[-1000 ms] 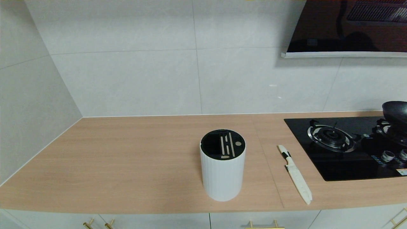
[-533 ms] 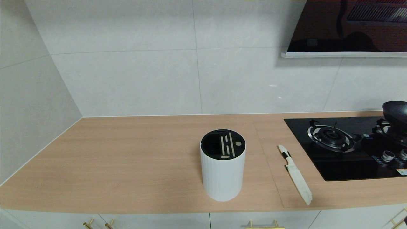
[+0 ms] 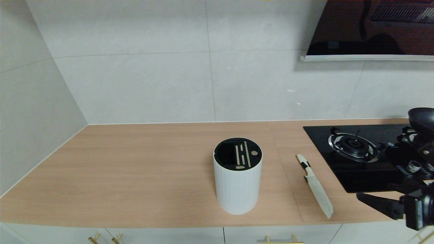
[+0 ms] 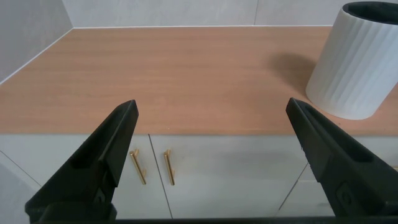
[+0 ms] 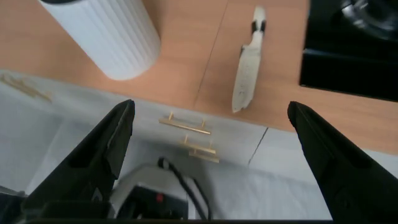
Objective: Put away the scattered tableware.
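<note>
1. Now, find the knife point(image 3: 314, 185) flat on the counter point(image 3: 135, 169), between the white holder point(image 3: 237, 183) and the hob point(image 3: 368, 173), blade toward the front edge.
2. Expect light, stiff, thin, slick on wood; pinch across the black-banded handle at the far end, clear of the blade.
3. Note right gripper point(image 5: 209, 109) and left gripper point(image 4: 211, 104) both spread wide, holding nothing.
4. Compared with a second ago: right gripper newly up at the counter's front right; knife, holder unmoved.

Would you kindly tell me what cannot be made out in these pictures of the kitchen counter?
Holder: slot interiors lost in darkness, head view; partly cut off by the edge, left wrist view.
Pan: mostly cut off by the head view's right edge.
Knife: blurred in the right wrist view; its sharp side cannot be told.
</note>
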Tool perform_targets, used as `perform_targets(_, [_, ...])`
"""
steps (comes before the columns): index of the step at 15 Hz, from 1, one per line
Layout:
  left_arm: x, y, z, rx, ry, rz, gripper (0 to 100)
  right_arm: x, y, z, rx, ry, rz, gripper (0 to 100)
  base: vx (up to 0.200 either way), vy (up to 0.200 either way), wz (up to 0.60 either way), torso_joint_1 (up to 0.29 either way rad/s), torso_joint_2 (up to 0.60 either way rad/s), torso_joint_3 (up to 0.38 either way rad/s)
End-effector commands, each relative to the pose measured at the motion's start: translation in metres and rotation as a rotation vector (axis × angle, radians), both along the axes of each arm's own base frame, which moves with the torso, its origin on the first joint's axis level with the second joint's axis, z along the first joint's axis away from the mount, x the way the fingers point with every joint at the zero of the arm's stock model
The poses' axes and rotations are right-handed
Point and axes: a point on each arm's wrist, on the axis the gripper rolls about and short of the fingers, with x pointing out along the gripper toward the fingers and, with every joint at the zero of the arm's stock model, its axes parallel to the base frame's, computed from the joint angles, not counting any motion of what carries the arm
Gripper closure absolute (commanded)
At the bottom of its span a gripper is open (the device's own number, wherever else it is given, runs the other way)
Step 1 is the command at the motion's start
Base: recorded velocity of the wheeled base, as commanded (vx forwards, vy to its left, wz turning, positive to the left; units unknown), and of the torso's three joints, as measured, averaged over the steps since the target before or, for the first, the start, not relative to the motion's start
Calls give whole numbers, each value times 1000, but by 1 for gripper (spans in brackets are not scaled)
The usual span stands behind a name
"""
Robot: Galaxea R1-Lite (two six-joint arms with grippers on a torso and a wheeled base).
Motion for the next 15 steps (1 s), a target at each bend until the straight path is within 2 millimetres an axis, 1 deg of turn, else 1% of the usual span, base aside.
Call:
perform_targets(1, [0,0,0,-1,0,1,0,67,19,-31,-42,107,-1,0,0,0,0,0,0,0])
perform_targets(2, [0,0,0,-1,0,1,0,81,22,-37,-52,106,-16,0,0,0,0,0,0,0])
perform_targets(3, [0,0,0,-1,0,1,0,86,23,-39,-58,108,-22,0,0,0,0,0,0,0])
perform_targets(4, [0,0,0,-1,0,1,0,99,25,-44,-68,115,-33,0,0,0,0,0,0,0])
perform_targets(5, [0,0,0,-1,0,1,0,114,29,-53,-78,144,-37,0,0,0,0,0,0,0])
perform_targets(7, [0,0,0,-1,0,1,0,130,32,-64,-86,172,-40,0,0,0,0,0,0,0])
perform_targets(8, [0,0,0,-1,0,1,0,140,35,-76,-96,192,-42,0,0,0,0,0,0,0])
perform_targets(9, [0,0,0,-1,0,1,0,145,35,-81,-103,188,-50,0,0,0,0,0,0,0])
perform_targets(11, [0,0,0,-1,0,1,0,167,40,-111,-128,197,-77,0,0,0,0,0,0,0])
perform_targets(13, [0,0,0,-1,0,1,0,182,43,-131,-143,198,-99,0,0,0,0,0,0,0])
perform_targets(15, [0,0,0,-1,0,1,0,193,43,-147,-157,205,-119,0,0,0,0,0,0,0])
